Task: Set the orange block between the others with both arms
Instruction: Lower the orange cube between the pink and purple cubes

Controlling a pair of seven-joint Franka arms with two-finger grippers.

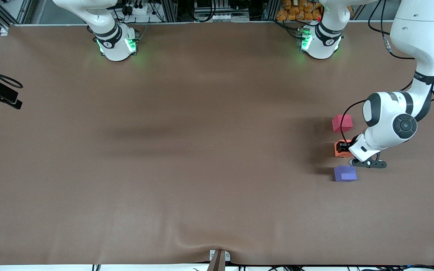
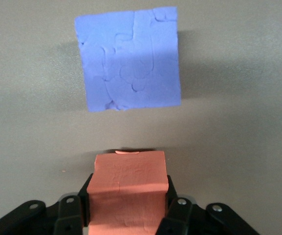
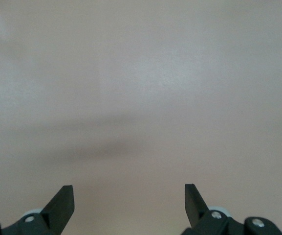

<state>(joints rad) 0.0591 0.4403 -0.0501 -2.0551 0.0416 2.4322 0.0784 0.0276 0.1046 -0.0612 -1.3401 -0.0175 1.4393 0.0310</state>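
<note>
Left gripper [image 2: 127, 208] pinches orange block [image 1: 342, 149] between red cube [image 1: 342, 123] and purple cube [image 1: 345, 174]. Lower squarely, release gently. Right gripper [image 3: 129, 200] spread, waiting.

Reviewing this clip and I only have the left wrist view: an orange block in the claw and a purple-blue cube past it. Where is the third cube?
Observer: The pinkish-red cube sits farther from the front camera than the orange block, with the purple-blue cube nearer, so orange is lined up between them.
Operator: Are they touching?
Observer: No, brown table shows in both gaps.
Operator: And the right arm?
Observer: It waits; the right claw hangs open over bare table.
Operator: Has the left let go?
Observer: No, the left claw is shut on the block.
</note>
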